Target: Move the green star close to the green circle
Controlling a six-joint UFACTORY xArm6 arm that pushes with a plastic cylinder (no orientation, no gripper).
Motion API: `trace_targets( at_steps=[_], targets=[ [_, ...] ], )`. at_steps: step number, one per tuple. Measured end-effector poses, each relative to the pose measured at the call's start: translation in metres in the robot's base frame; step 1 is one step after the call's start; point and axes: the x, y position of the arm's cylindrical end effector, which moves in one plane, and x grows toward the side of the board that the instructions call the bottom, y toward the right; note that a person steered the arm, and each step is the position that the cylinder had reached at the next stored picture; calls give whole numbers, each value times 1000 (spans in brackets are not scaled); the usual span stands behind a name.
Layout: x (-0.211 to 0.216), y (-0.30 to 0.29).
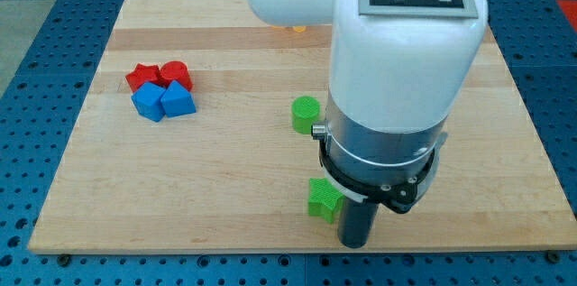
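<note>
My tip [353, 243] just right of the bright green star [322, 198], touching.

Green star [322, 198] below green circle [306, 115]

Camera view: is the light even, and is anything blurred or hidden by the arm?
Camera view: the light is soft and even, with only faint shadows beside the green circle and green star; both blocks and the red and blue cluster look sharp; the large white arm blocks the view's right centre, partly hides a yellow piece at the top, and my tip sits just right of the star.
</note>
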Motion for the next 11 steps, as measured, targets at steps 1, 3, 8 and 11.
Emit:
trace_targets(
  at_steps=[1, 3, 8, 11],
  targets=[
    [-61, -2],
    [-148, -7],
    [4, -70],
    [4, -18]
  ],
)
